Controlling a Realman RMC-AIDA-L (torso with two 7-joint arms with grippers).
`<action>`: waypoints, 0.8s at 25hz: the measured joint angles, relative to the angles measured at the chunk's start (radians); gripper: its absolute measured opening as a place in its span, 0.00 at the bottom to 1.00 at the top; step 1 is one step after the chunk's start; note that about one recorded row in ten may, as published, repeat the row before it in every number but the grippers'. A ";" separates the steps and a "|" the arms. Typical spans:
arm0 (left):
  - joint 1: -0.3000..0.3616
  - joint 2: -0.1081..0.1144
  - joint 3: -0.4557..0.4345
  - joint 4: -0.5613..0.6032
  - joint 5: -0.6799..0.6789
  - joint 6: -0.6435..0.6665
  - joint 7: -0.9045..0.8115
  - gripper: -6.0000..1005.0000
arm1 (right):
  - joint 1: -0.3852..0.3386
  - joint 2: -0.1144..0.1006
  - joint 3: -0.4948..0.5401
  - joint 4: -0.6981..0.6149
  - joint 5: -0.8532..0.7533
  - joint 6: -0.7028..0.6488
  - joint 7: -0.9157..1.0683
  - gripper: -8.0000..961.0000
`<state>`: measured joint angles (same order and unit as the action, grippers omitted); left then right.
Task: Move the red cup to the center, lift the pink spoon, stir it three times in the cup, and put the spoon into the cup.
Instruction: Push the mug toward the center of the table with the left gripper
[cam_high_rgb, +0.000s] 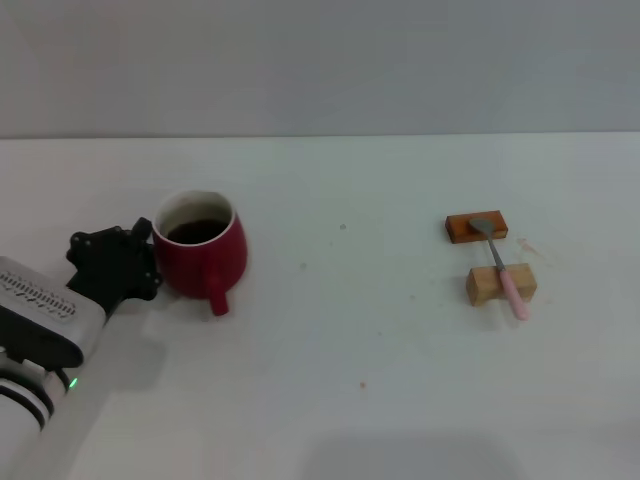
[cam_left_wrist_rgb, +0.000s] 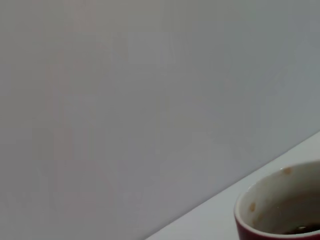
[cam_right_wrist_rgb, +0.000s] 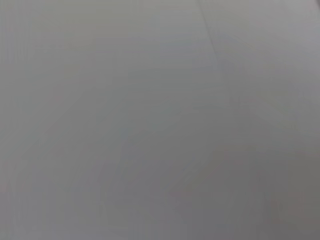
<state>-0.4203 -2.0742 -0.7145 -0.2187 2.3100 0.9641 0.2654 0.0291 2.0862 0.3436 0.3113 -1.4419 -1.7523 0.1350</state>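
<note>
Head view: unlabelled red cup (cam_high_rgb: 203, 250)

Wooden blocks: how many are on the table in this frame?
2. The orange block lies farther back, under the pink spoon's bowl; the tan block sits just in front, under its handle. None appear hidden.

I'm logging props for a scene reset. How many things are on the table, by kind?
Cups: 1, the red cup
Spoons: 1, the pink spoon
Wooden blocks: 2, an orange block and a tan block
Total: 4
</note>
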 joint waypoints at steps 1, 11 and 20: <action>0.000 0.000 0.007 -0.005 0.000 0.000 0.000 0.00 | -0.001 0.000 0.000 0.000 0.000 0.000 0.000 0.73; -0.012 0.000 0.071 -0.035 0.000 0.001 0.000 0.00 | -0.005 0.001 0.000 0.000 -0.002 0.000 0.000 0.73; -0.015 0.000 0.127 -0.066 0.000 0.001 0.000 0.00 | -0.004 0.002 0.000 0.000 -0.002 0.005 0.000 0.73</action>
<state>-0.4351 -2.0742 -0.5873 -0.2850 2.3101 0.9651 0.2654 0.0249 2.0878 0.3436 0.3113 -1.4435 -1.7472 0.1350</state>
